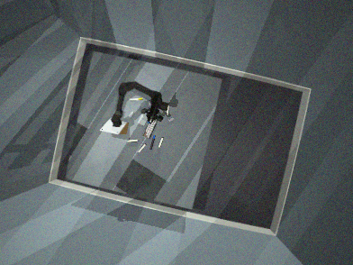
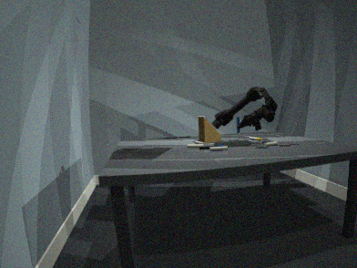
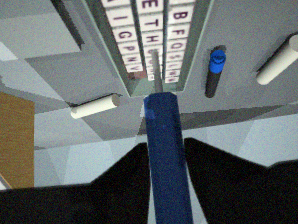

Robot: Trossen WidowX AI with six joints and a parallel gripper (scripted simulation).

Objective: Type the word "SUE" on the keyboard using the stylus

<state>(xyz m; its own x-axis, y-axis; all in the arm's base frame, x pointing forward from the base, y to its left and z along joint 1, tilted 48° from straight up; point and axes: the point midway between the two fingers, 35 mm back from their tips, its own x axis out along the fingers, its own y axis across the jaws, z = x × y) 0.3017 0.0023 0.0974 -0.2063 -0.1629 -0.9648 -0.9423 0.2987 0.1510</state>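
Gripping the blue stylus (image 3: 163, 150) firmly, gripper (image 3: 165, 175) clamped on its shaft | stylus axis runs straight ahead toward keyboard (image 3: 150, 30) | grey tip over the keyboard's near-end keys, contact unclear

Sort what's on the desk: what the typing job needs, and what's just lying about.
Needed:
- blue stylus, clamped in the pincer
- keyboard, under the stylus tip

Lying about:
- white cylinder left of the keyboard
- white cylinder at far right
- blue-capped black marker
- wooden wedge
- yellow pen
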